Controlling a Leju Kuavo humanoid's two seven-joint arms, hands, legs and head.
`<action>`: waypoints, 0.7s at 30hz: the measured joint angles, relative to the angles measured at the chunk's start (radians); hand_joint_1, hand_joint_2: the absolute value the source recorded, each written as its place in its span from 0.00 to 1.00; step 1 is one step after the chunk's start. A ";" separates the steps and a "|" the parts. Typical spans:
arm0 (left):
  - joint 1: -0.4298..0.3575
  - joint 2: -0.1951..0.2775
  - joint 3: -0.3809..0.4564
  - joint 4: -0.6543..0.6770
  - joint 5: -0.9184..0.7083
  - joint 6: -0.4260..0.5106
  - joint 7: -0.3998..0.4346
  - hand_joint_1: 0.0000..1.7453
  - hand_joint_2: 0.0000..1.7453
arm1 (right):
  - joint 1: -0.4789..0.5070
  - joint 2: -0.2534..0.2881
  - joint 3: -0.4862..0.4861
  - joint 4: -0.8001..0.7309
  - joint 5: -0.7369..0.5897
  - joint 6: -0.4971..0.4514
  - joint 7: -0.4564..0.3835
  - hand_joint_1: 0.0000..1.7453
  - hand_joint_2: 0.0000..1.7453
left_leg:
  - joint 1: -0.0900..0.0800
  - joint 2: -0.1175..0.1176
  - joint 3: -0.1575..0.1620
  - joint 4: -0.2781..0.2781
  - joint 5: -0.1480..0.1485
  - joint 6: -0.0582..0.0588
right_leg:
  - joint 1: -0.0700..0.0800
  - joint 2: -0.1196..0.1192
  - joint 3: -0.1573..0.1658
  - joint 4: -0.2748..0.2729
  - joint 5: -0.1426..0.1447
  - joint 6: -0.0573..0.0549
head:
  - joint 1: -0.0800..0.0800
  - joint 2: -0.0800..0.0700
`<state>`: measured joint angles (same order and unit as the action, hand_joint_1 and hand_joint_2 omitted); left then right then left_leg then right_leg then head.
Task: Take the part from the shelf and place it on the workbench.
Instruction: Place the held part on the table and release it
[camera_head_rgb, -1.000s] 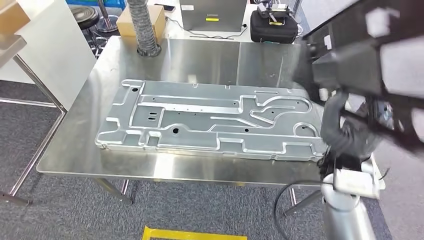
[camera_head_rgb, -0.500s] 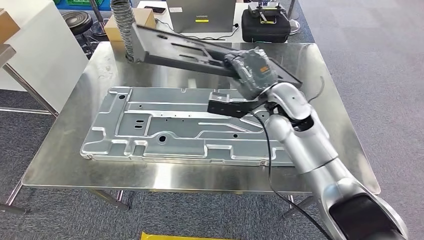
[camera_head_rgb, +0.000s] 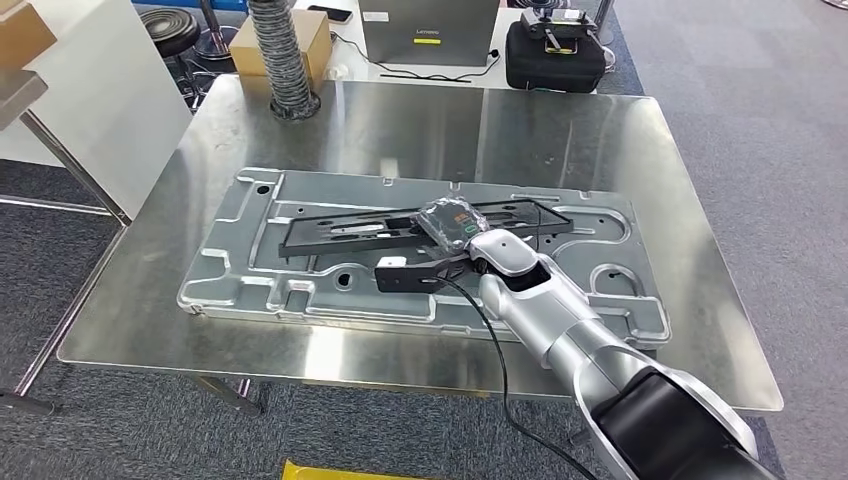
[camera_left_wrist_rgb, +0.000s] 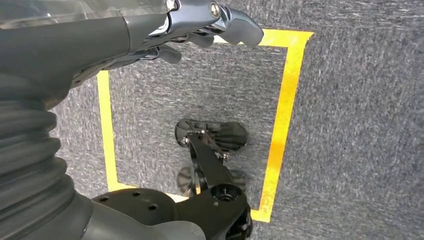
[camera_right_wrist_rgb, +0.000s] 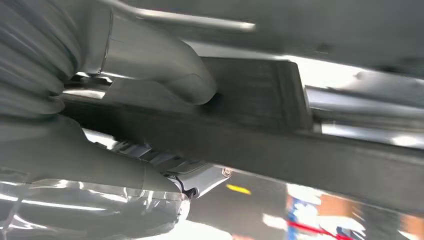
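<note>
Right hand (camera_head_rgb: 452, 222) grips the black part (camera_head_rgb: 350, 229), laid lengthwise across the silver plate (camera_head_rgb: 230, 270) on the surface (camera_head_rgb: 560, 120); left hand (camera_left_wrist_rgb: 210, 20) hangs empty, fingers loosely apart.

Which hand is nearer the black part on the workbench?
Right. The right hand grips the black part lying on the silver panel; the left hand hangs over the carpet floor.
</note>
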<state>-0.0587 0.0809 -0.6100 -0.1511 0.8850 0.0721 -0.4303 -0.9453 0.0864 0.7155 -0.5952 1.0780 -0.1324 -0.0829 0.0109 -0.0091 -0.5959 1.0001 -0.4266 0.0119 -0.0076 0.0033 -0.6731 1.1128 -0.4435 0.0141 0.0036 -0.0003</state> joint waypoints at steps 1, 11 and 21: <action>0.000 0.000 -0.002 0.000 0.001 -0.001 -0.002 0.00 1.00 | -0.006 0.002 0.002 0.017 0.003 0.009 0.012 1.00 1.00 | -0.002 -0.001 0.001 0.001 -0.003 -0.004 | 0.002 -0.002 0.027 -0.059 0.022 -0.005 | 0.000 0.000; 0.002 0.004 -0.015 0.000 0.015 -0.031 -0.021 0.00 1.00 | -0.066 0.016 0.008 0.136 0.054 0.184 0.149 0.00 0.00 | 0.002 0.004 -0.109 0.255 -0.141 -0.044 | 0.002 -0.006 0.070 -0.129 0.035 -0.037 | -0.008 0.000; 0.004 0.011 -0.016 0.000 0.027 -0.042 -0.048 0.00 0.00 | -0.068 0.016 -0.047 0.155 -0.078 0.195 0.073 0.00 0.00 | 0.009 -0.001 0.006 0.020 -0.020 -0.029 | 0.004 0.008 0.060 -0.102 0.026 -0.007 | -0.007 0.000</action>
<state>-0.0545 0.0916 -0.6256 -0.1509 0.9124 0.0303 -0.4780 -1.0138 0.1021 0.6680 -0.4404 1.0001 0.0626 -0.0101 0.0196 -0.0101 -0.5895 1.0204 -0.4471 -0.0174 -0.0035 0.0112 -0.6131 1.0110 -0.4172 0.0074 -0.0035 -0.0003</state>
